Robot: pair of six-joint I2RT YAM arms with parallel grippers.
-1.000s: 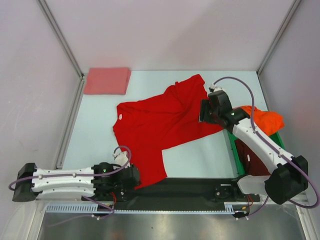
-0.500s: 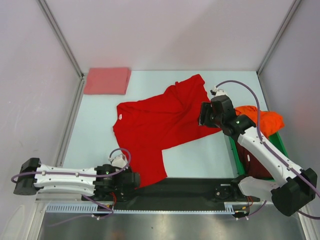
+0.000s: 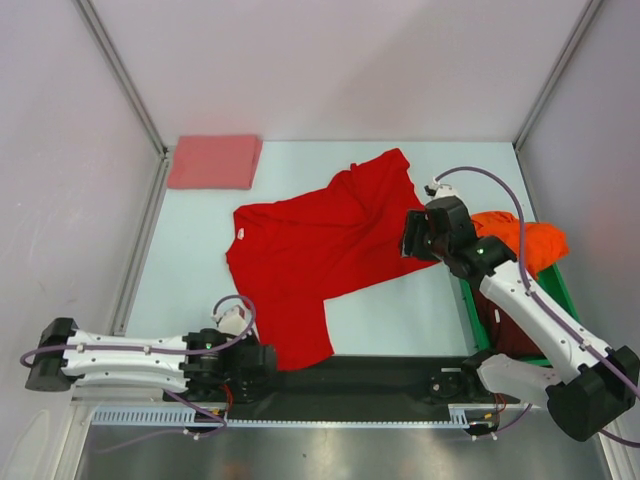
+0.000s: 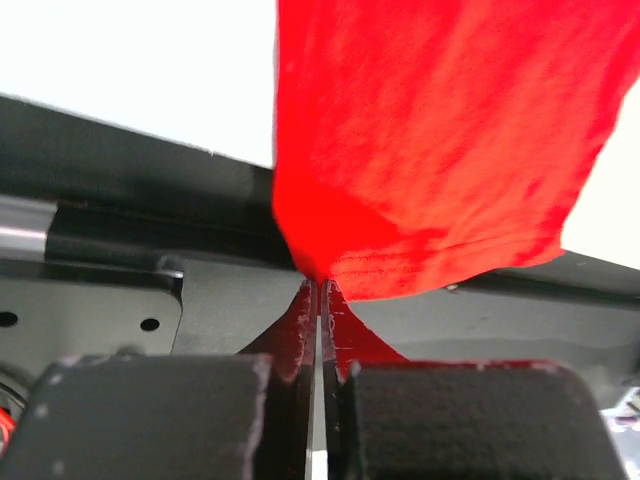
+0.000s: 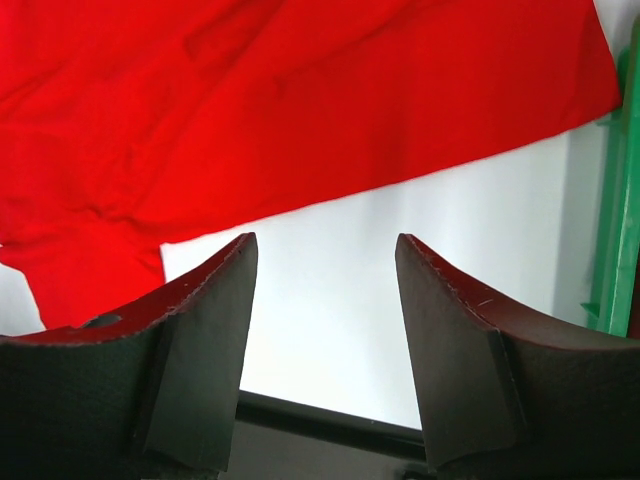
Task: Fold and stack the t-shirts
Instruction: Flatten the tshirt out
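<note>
The left claw (image 4: 320, 292) has just been shut on the near hem of the red t-shirt (image 3: 320, 250) — spread crumpled on the table (image 3: 400, 310). The right claw (image 5: 325, 265) is held open over its right edge — flattening can likely be begun.

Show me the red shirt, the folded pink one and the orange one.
red t-shirt (image 3: 320, 240), overhead view, middle of its spread body.
folded salmon-pink t-shirt (image 3: 214, 162), overhead view, centre of the folded square.
orange t-shirt (image 3: 538, 243), overhead view, its bunched top.
</note>
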